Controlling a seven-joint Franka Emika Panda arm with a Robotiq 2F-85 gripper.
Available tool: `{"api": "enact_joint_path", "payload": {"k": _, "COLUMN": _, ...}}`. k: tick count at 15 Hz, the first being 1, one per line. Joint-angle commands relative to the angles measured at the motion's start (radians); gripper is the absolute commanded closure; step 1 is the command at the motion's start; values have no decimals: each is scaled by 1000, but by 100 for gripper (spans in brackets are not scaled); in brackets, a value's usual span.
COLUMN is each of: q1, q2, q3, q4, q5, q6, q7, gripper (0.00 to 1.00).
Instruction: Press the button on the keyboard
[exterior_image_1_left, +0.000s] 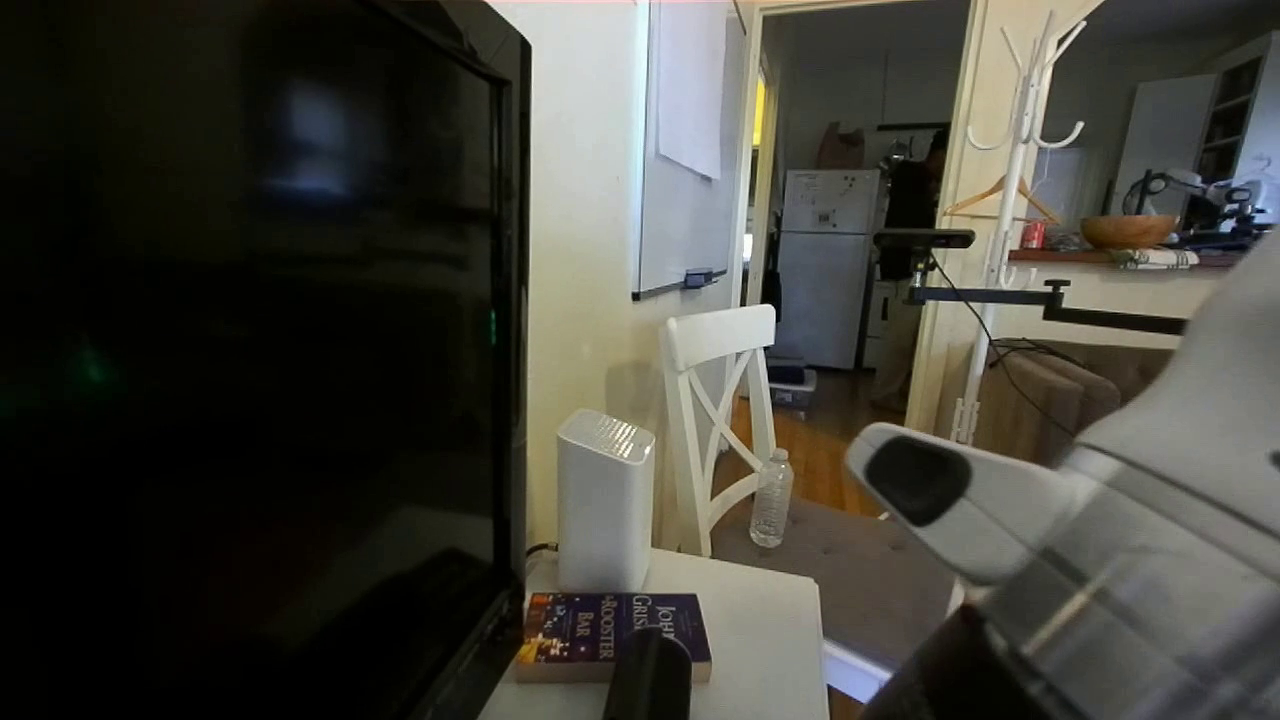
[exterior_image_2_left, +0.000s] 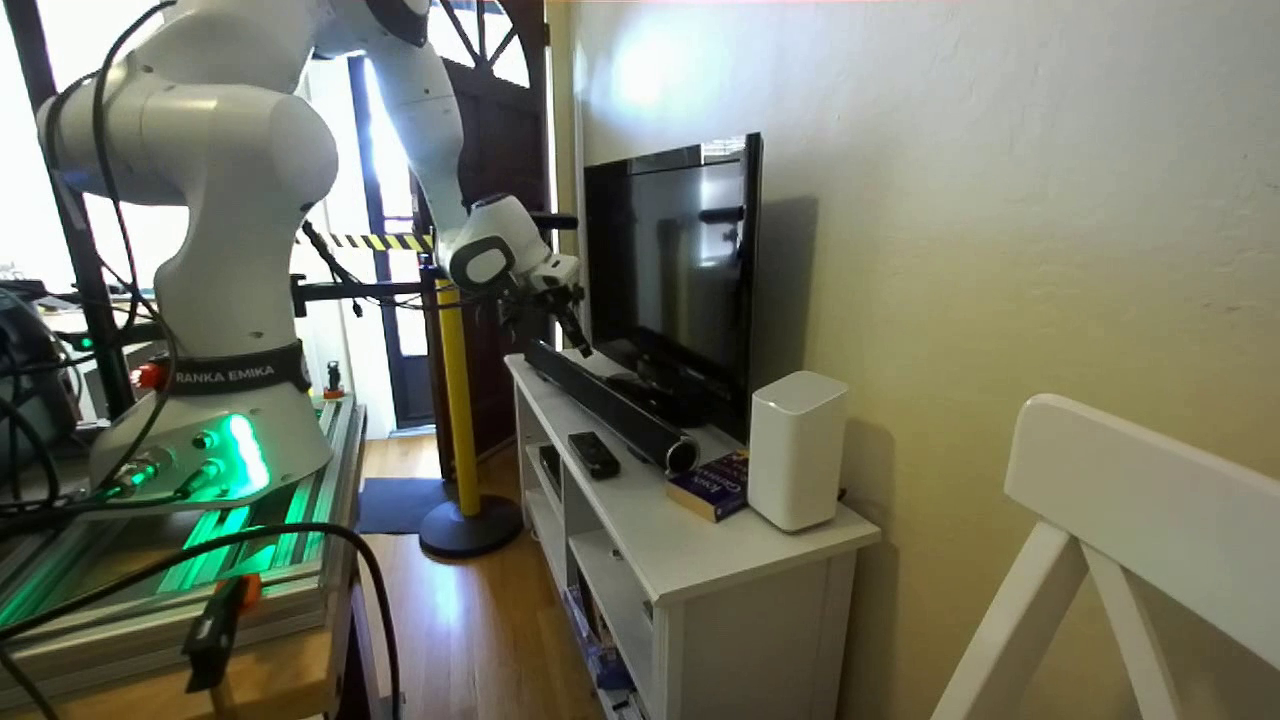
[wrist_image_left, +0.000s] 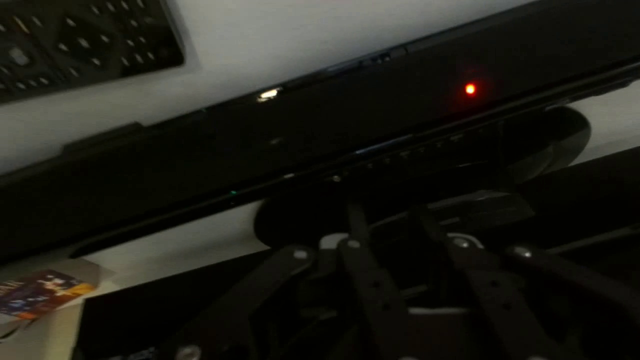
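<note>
White cabinet (exterior_image_2_left: 690, 550), wooden floor (exterior_image_2_left: 460, 630), wall (exterior_image_2_left: 960, 250)

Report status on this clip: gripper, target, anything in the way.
Gripper near TV; partly open. No keyboard seen; remote on cabinet. Wrist view: soundbar lies between gripper and remote.

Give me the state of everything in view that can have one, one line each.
Black flat-screen television, upright, screen dark
Long black soundbar, red light lit on it
Black rectangular remote control, lying flat, buttons up
Purple paperback book, closed, lying flat, front cover up
Clear plastic bottle, upright
White refrigerator, doors shut
Green light on the white robot base, lit
Black jointed fingers, apart, nothing visibly between them
</note>
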Motion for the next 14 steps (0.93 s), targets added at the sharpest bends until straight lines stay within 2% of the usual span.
{"api": "enact_joint_path", "payload": {"k": 1, "q1": 270, "q2": 3, "q3": -189, "q4": -78, "q5": 275, "q6": -86, "q7": 21, "gripper": 39}}
{"api": "enact_joint_path", "payload": {"k": 3, "q1": 418, "q2": 40, "q3": -304, "q4": -110, "q5": 382, "q6": -142, "q7": 66, "gripper": 25}}
{"api": "enact_joint_path", "payload": {"k": 5, "q1": 564, "q2": 79, "q3": -418, "q4": -153, "q5": 431, "q6": -193, "q7": 165, "gripper": 12}}
{"api": "enact_joint_path", "payload": {"k": 6, "q1": 436, "q2": 35, "q3": -322, "q4": -122, "q5": 378, "q6": -152, "q7": 71, "gripper": 30}}
{"api": "enact_joint_path", "payload": {"k": 7, "q1": 493, "q2": 48, "q3": -366, "q4": -139, "q5": 394, "q6": -169, "q7": 106, "gripper": 23}}
{"api": "enact_joint_path", "payload": {"k": 8, "q1": 528, "q2": 57, "q3": -389, "q4": -150, "q5": 401, "q6": -176, "q7": 129, "gripper": 15}}
{"api": "enact_joint_path", "payload": {"k": 9, "q1": 544, "q2": 64, "q3": -398, "q4": -155, "q5": 403, "q6": -176, "q7": 144, "gripper": 12}}
{"api": "enact_joint_path", "payload": {"k": 14, "q1": 548, "q2": 69, "q3": -408, "q4": -158, "q5": 403, "q6": -177, "q7": 154, "gripper": 12}}
